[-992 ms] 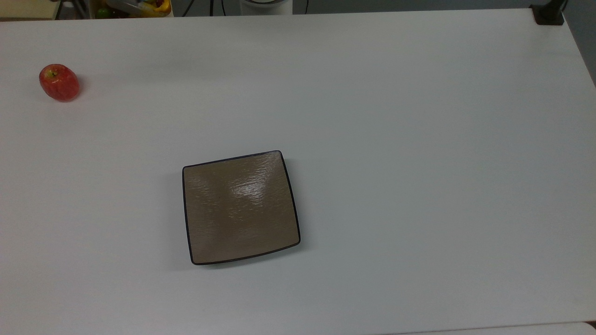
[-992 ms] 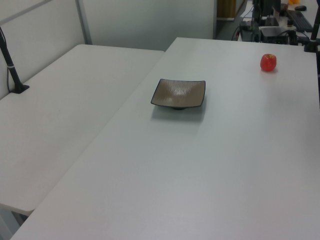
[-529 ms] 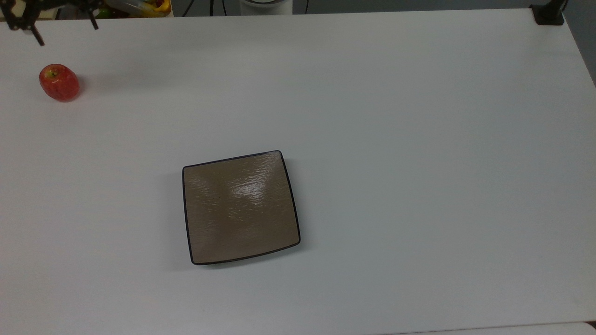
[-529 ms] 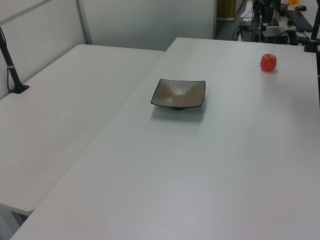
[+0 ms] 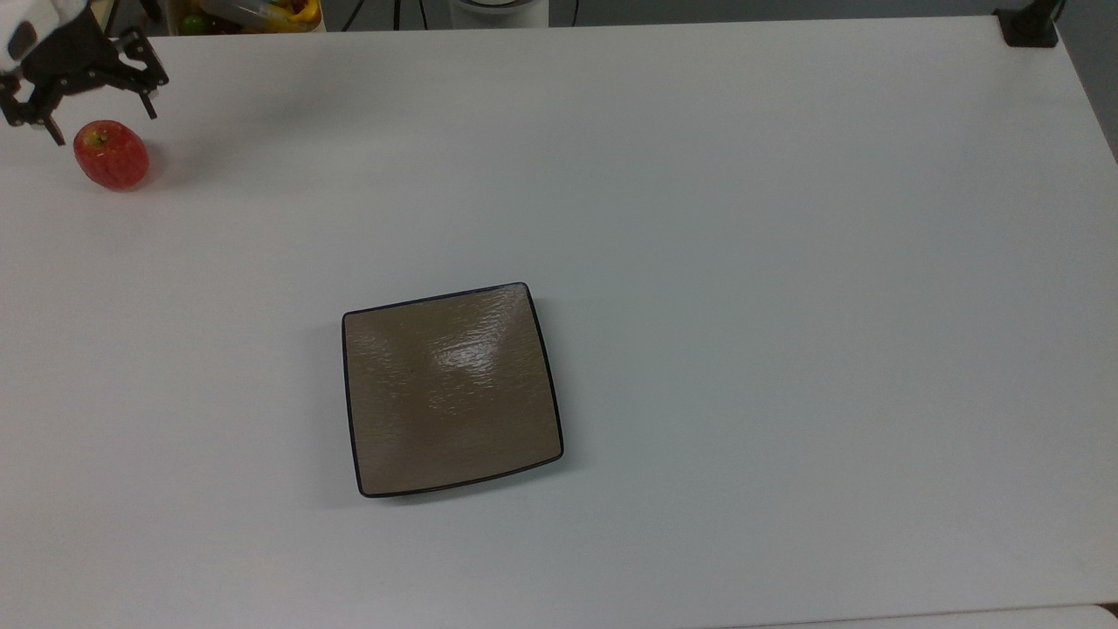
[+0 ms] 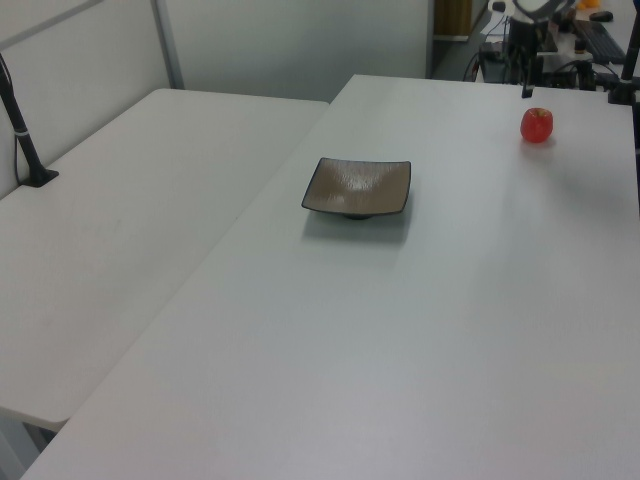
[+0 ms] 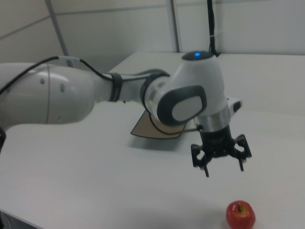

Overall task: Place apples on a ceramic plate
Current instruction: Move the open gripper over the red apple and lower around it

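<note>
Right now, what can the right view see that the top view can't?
The right view alone shows the robot's big white arm reaching out, with a blue light on top. The top view alone shows the whole square plate from above. Both show the red apple on the white table and the open gripper above it, not touching it.

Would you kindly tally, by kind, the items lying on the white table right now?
Small round red apple: 1
Square glossy tan-brown ceramic plate: 1
Total: 2
</note>
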You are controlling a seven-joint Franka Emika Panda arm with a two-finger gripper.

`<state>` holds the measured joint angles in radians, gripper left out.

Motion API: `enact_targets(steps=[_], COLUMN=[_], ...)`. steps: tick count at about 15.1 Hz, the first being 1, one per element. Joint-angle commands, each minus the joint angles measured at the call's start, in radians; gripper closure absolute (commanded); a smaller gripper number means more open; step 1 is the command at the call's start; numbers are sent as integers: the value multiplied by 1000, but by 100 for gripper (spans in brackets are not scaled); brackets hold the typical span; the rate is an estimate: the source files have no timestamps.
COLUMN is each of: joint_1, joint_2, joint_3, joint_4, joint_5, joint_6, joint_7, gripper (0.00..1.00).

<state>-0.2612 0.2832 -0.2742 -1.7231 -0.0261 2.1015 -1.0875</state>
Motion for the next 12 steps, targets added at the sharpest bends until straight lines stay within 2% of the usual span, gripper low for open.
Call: enact_targets(steps=[1, 7, 12], joint_1=[-6, -16, -30], joint_2=[33, 76, 111], joint_3=[-3, -3, -3], joint_4=[-64, -118, -124], joint_5=[-70, -141, -215], joint_6=[100, 184, 207], joint_7=[-14, -11, -5], gripper=[0, 0, 0])
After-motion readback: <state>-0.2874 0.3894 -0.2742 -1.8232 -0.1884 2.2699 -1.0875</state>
